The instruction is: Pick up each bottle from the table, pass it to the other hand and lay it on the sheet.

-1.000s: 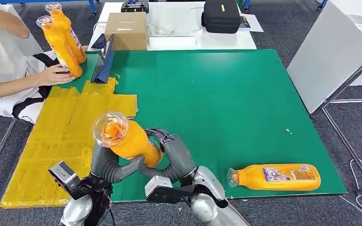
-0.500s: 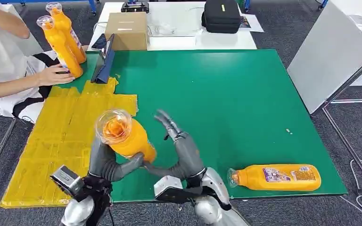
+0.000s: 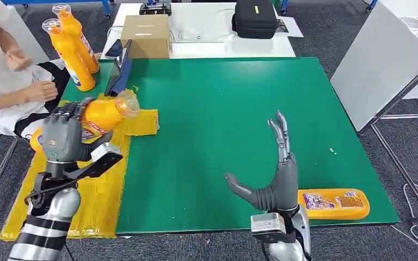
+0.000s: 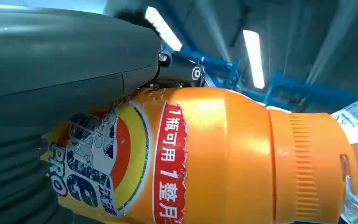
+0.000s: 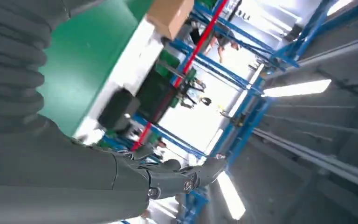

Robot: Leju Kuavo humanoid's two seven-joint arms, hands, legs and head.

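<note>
My left hand (image 3: 62,136) grips an orange bottle (image 3: 103,114) with a clear cap, holding it tilted above the yellow sheet (image 3: 71,179) on the table's left side. The left wrist view has that bottle's (image 4: 214,158) label and ribbed orange neck close up against the hand (image 4: 51,93). My right hand (image 3: 275,179) stands open and upright over the green table (image 3: 223,109), fingers apart, holding nothing; the right wrist view looks along its fingers (image 5: 177,177). A second orange bottle (image 3: 334,203) lies on its side at the table's near right edge, partly behind that hand.
Two upright orange bottles (image 3: 73,46) stand at the far left corner beside a seated person (image 3: 11,81). A dark tablet stand (image 3: 120,70) leans near them. A cardboard box (image 3: 146,35) and a black case (image 3: 254,19) sit on the white table behind.
The right hand let go of the bottle and swung right, opening. The left hand carried the bottle left and away over the yellow sheet. The person drew a hand back from the upright bottles.
</note>
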